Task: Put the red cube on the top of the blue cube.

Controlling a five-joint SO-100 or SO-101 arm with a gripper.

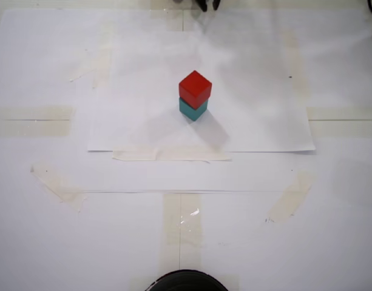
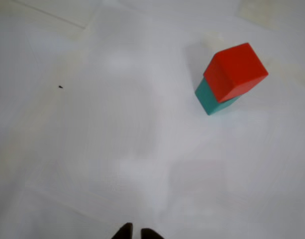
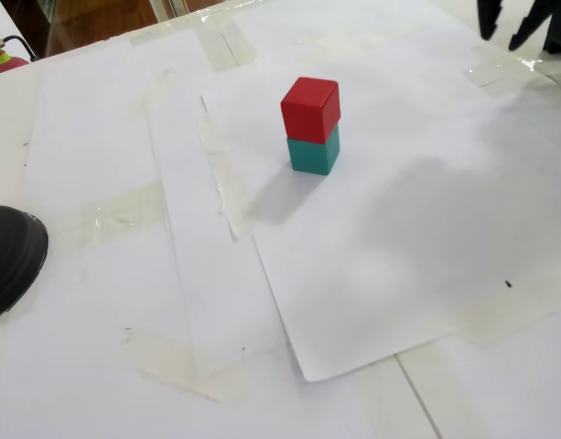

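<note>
Retreating cleanly is judged the step in hand, the stack appearing complete. Left to right in a fixed view: paper sheets (image 3: 124,183) taped flat at left and centre; red cube (image 3: 310,108) seated on blue cube (image 3: 313,154), upper centre of frame, slightly twisted against it; gripper (image 3: 505,26) at upper right corner, well apart from both. Fingertips parted by a small gap, empty. Advised: withdraw upward and away, no sweep toward the stack. Overhang minor; topple risk judged low.
</note>
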